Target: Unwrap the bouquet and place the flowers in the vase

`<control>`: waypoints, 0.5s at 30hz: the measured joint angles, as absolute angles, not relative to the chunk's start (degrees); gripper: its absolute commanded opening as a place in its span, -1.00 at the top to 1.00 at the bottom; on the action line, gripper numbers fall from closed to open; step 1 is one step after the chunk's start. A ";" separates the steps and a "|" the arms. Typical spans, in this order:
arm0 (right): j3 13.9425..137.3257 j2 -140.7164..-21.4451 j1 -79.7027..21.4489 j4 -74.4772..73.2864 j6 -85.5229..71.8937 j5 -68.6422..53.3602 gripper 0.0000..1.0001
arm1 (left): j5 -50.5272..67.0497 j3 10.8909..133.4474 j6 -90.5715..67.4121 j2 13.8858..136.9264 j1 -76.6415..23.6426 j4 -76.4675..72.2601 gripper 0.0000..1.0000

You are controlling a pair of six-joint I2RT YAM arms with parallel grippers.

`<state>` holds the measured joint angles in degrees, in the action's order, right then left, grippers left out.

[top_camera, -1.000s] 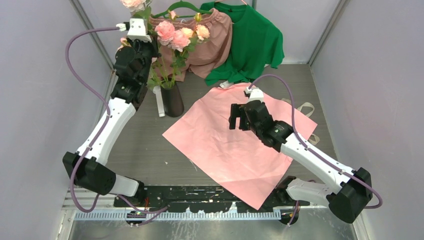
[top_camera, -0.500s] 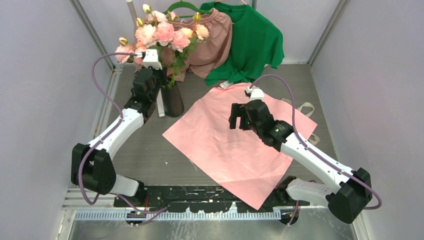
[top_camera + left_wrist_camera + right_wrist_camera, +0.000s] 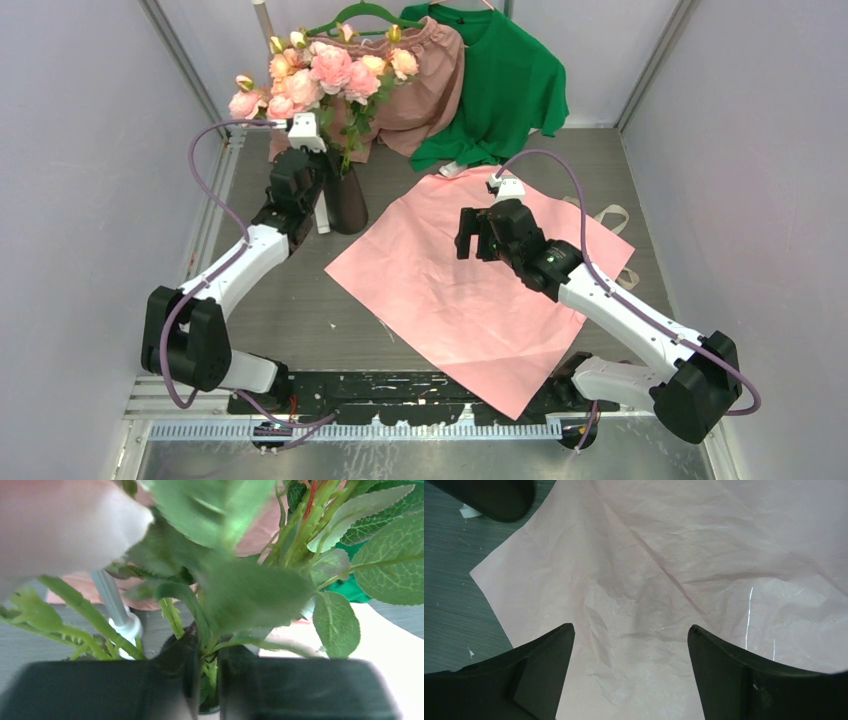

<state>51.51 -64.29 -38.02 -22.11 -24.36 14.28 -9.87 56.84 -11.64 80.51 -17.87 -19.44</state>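
**mika:** So, top view first: what's the left gripper (image 3: 305, 165) doing?

**joss:** It's clamped nearly shut on the flowers (image 3: 300, 90), gripping them low down, below the blooms. The pink rose heads fan out above and beyond it. The black vase (image 3: 350, 205) sits just beside it on its right, and the bunch runs down toward the vase's mouth. Can't tell from up there whether the ends are actually inside. A pole (image 3: 320, 210) stands beyond the gripper, to the left of the vase.

**mika:** And the right gripper (image 3: 472, 235)?

**joss:** Spread wide, holding nothing. It hangs over the pink paper sheet (image 3: 470, 300), which lies unfolded and flat right under it. A cream ribbon (image 3: 612, 215) lies at the sheet's edge, off to that gripper's right. A green shirt (image 3: 510, 85) and pink shorts (image 3: 425, 90) are at the back, well beyond both grippers.

**mika:** Left wrist cam?

**joss:** Mostly blurry leaves (image 3: 390, 560) right in its face. The two dark fingers (image 3: 100, 690) leave only a thin slit, with green stems (image 3: 172, 617) pinched in it. The pole's white foot shows ahead on the left.

**mika:** Right wrist cam?

**joss:** Its fingers are far apart, with just crinkled pink paper between and below them. There's a dark rounded thing ahead at the upper left, maybe the vase, but I honestly can't tell.
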 measured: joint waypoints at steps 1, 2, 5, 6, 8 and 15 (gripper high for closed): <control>51.51 -64.29 -38.02 -22.02 -24.38 14.22 -0.76 | -9.45 56.82 -11.97 80.31 -17.87 -18.96 -0.21; 51.51 -64.29 -38.02 -21.91 -24.40 14.20 -0.76 | -9.13 56.82 -11.90 80.05 -17.87 -18.44 -0.45; 51.48 -64.29 -38.02 -21.76 -24.62 13.78 -0.76 | -7.14 56.84 -13.78 78.67 -17.96 -15.27 -0.77; 51.37 -64.29 -38.02 -21.52 -24.67 13.67 -0.76 | -6.55 56.84 -14.41 78.13 -18.06 -14.11 -0.80; 51.07 -64.29 -38.02 -21.23 -24.88 13.50 -0.75 | -5.58 56.93 -15.07 76.86 -18.11 -11.14 -0.87; 50.87 -64.88 -38.02 -20.88 -25.71 12.80 -0.75 | -2.02 59.11 -17.26 73.65 -17.98 -0.34 -0.88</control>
<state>50.87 -64.88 -38.02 -20.88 -25.71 12.80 -2.02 59.11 -17.26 73.65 -17.98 -0.34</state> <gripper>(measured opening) 0.876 0.944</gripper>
